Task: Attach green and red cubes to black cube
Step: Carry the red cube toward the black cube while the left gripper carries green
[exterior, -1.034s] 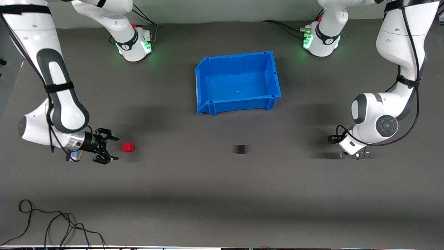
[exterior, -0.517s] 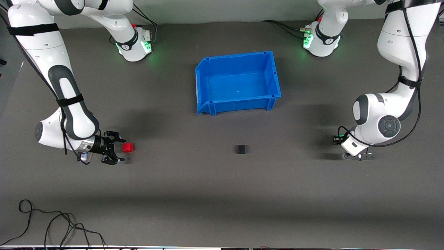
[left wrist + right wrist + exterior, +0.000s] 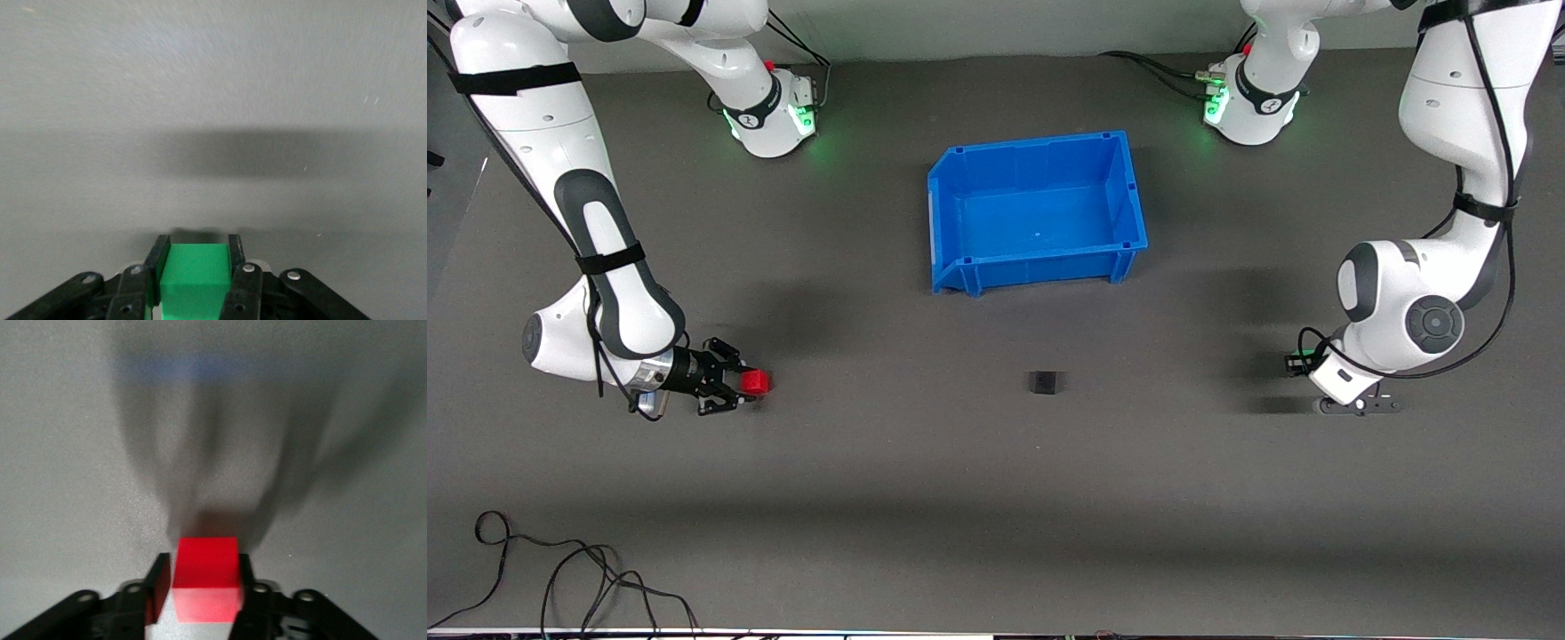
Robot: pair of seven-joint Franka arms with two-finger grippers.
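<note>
The red cube (image 3: 755, 382) lies on the table toward the right arm's end. My right gripper (image 3: 738, 383) is low at the table with a finger on each side of the cube. In the right wrist view the red cube (image 3: 205, 583) touches one finger, and a narrow gap shows at the other finger (image 3: 159, 580). My left gripper (image 3: 1360, 406) is low over the table at the left arm's end, shut on the green cube (image 3: 193, 280), which is mostly hidden in the front view. The black cube (image 3: 1045, 382) sits alone mid-table.
An empty blue bin (image 3: 1036, 265) stands farther from the front camera than the black cube. A loose black cable (image 3: 560, 578) lies at the table's near edge toward the right arm's end.
My right gripper moved up to the red cube and its fingers narrowed around it. My left gripper drifted slightly toward the left arm's end with the green cube.
</note>
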